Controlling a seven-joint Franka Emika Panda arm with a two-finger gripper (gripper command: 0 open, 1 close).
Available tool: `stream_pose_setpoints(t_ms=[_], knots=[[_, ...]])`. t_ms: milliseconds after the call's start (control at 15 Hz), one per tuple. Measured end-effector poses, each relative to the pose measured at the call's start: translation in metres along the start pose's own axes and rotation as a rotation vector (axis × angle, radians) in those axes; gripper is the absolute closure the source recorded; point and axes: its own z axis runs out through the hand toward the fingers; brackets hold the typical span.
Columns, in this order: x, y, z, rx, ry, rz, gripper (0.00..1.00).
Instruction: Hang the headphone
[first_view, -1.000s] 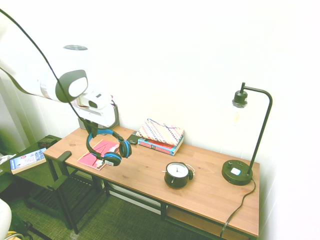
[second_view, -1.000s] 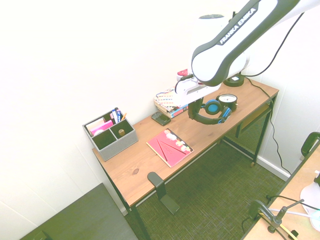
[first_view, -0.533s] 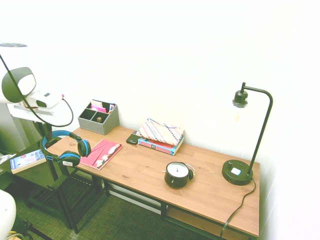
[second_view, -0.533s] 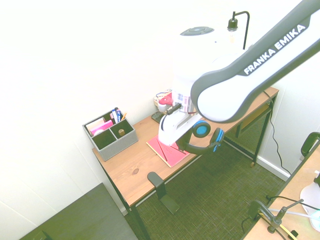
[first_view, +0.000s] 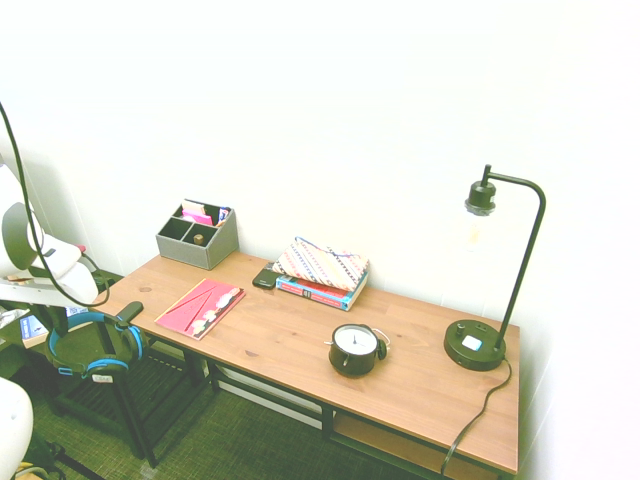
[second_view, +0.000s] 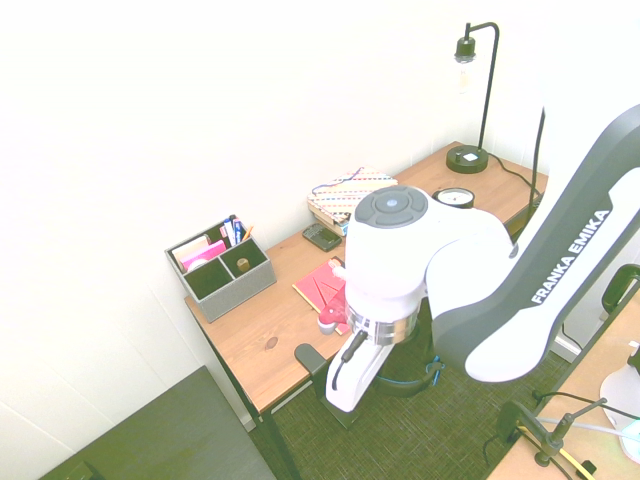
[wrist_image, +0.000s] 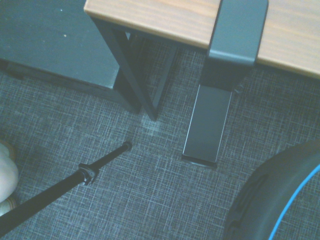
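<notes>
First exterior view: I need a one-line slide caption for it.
The headphone hangs beside the desk end, level with the clamped hook, not yet on it.

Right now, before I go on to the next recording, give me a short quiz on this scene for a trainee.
1. True or false: the headphone already hangs on the black hanger clamped to the desk edge.
2. Which thing stands nearest the desk lamp? A. alarm clock B. gray organizer C. red booklet
3. Fill in: the patterned pouch lies on top of a stack of ___.

Key: 1. False; the wrist view shows the hanger bare. 2. A. 3. books.
</notes>
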Motion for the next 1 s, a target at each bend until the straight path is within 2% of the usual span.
stream_pose_setpoints(t_ms=[200, 533, 867, 933, 1000], knots=[[0.007, -0.027, 0.029, 0.003, -0.016, 0.021, 1.00], [0.007, -0.069, 0.117, -0.011, -0.078, 0.036, 1.00], [0.006, -0.081, 0.156, -0.050, 0.008, 0.055, 1.00], [0.003, -0.081, 0.158, -0.058, 0.020, 0.063, 0.00], [0.002, -0.081, 0.160, -0.066, 0.032, 0.074, 0.00]])
